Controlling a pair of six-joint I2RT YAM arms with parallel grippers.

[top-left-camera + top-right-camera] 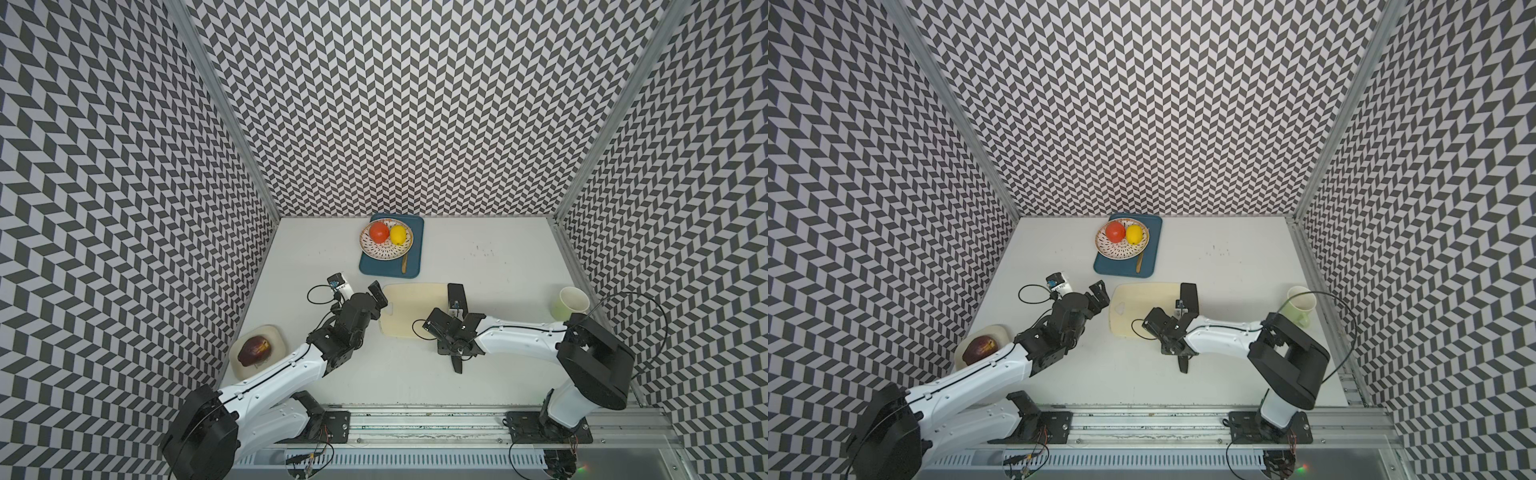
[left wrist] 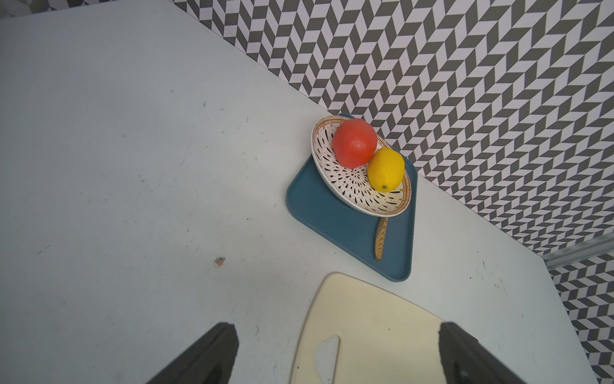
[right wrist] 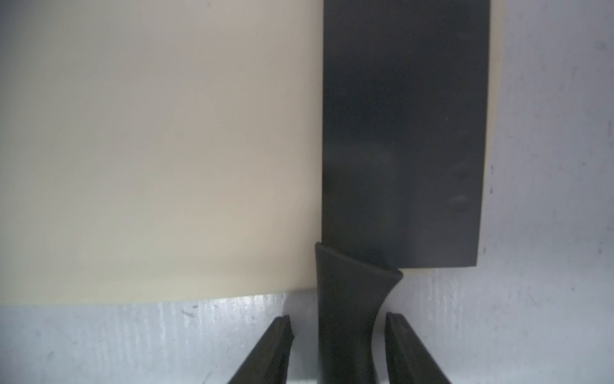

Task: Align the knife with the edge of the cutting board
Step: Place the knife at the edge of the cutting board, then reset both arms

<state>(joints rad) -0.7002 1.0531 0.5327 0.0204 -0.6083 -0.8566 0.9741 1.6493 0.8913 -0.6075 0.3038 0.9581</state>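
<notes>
The black knife (image 3: 405, 133) lies flat, its broad blade (image 1: 456, 293) on the right short end of the cream cutting board (image 1: 411, 307), running nearly along that edge. The slim handle (image 1: 1182, 365) sticks out past the board's near edge onto the table. My right gripper (image 3: 338, 319) is open astride the handle, with a gap showing on each side of it. My left gripper (image 2: 337, 327) is wide open above the board's left end (image 2: 372, 332), near the triangular hole, holding nothing.
Behind the board, a dark blue tray (image 1: 376, 266) carries a patterned plate (image 1: 374, 249) with a red fruit, a lemon and a small wooden utensil. A pale cup (image 1: 571, 303) stands far right. A plate with a dark fruit (image 1: 254, 351) sits at the left wall.
</notes>
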